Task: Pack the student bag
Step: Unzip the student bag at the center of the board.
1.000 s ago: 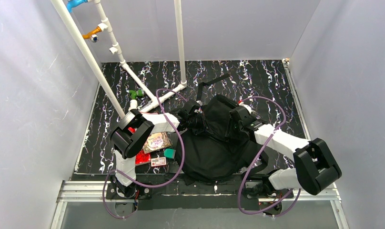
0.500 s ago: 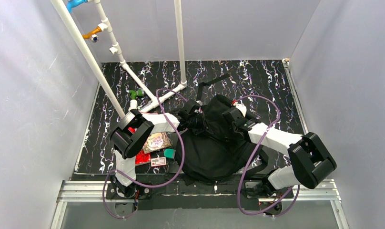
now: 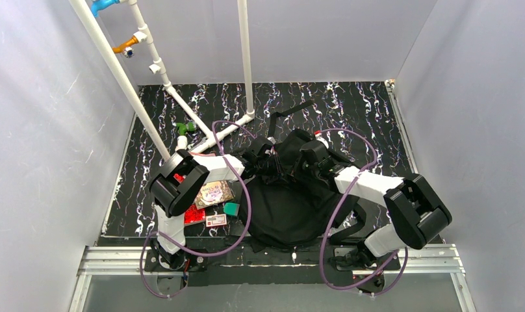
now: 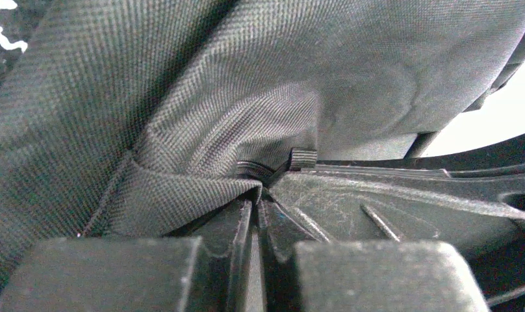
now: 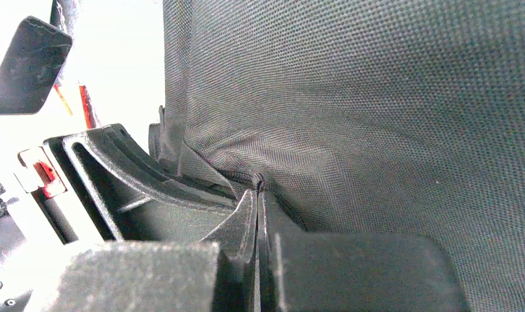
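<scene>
The black marbled table (image 3: 370, 110) carried the student bag (image 3: 282, 208) at mid-frame. The left hand (image 4: 260, 192) and the right hand (image 5: 258, 187) each pinched its fabric — both clamped tight.

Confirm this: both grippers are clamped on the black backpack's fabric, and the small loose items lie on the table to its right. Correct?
Not quite. The left gripper and right gripper do clamp the student bag, but the small loose items lie to its left, as the top external view shows.
</scene>
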